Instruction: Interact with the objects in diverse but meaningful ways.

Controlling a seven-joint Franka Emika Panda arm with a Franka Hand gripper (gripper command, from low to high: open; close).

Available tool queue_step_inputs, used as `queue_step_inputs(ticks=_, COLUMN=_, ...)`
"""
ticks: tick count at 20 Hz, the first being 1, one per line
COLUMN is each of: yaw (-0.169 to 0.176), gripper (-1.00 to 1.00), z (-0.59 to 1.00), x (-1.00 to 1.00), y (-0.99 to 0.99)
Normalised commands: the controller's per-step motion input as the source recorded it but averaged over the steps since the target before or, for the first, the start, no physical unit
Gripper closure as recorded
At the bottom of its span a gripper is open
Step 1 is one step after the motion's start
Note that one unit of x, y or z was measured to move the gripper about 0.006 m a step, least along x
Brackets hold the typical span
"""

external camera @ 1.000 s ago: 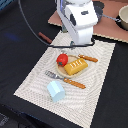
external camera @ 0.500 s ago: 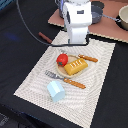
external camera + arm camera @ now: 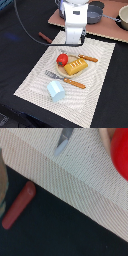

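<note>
— Tomato (image 3: 62,59) first: where do you see it?

— You have it on the small plate (image 3: 61,71) in the middle of the woven placemat (image 3: 95,95), touching the yellow ridged block (image 3: 76,66), which lies at its 4 o'clock on the same plate. Nothing else sits on that plate but a knife's end, on the rim.

— And the cup?

— Your pale blue cup (image 3: 55,91) lies on its side at the plate's 7 o'clock; you cannot see into it. A fork (image 3: 65,79) lies between cup and plate, the knife (image 3: 86,58) at the plate's 1 o'clock.

— The sausage stick?

— Off the mat on the dark table (image 3: 22,55), at the plate's 10 o'clock (image 3: 45,37); your wrist view shows it too (image 3: 19,205), beside the mat's edge.

— The claw?

— The gripper (image 3: 75,41) hangs over the mat's far edge, above the tomato; whether it is spread or pressed together, you cannot tell. Grey pots (image 3: 95,14) stand on the board (image 3: 107,31) behind.
</note>
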Motion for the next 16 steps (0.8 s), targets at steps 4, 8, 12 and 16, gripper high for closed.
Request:
queue_step_inputs(ticks=4, yaw=-0.041, gripper=-1.00, z=-0.10, x=-0.66, y=0.19)
queue_step_inputs(ticks=8, yaw=-0.016, gripper=-1.00, z=-0.15, x=-0.76, y=0.18)
queue_step_inputs(ticks=12, yaw=-0.001, gripper=-1.00, z=-0.19, x=-0.83, y=0.18)
queue_step_inputs(ticks=16, yaw=0.000, gripper=-1.00, z=-0.19, x=-0.83, y=0.19)
